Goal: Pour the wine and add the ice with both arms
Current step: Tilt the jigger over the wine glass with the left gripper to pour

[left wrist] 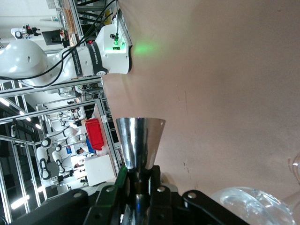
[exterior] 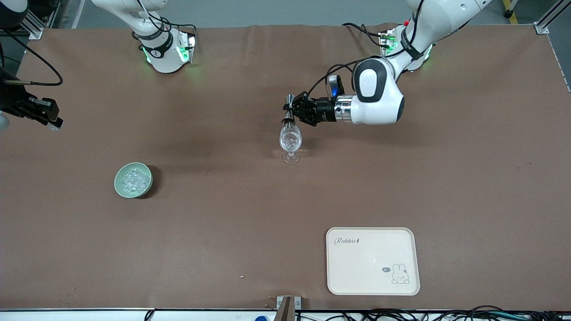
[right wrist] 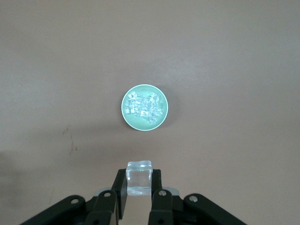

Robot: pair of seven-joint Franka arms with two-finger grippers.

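My left gripper is shut on the waist of a metal double-cone jigger, which is tipped on its side just above the rim of a clear wine glass at mid-table. The left wrist view shows the jigger between the jaws and the glass below it. My right gripper hangs over the table at the right arm's end, shut on one clear ice cube. The pale green bowl holds a heap of ice, also seen in the right wrist view.
A cream tray with a rabbit print lies near the front camera toward the left arm's end. Both arm bases glow green along the table's robot edge. A small bracket sits at the front edge.
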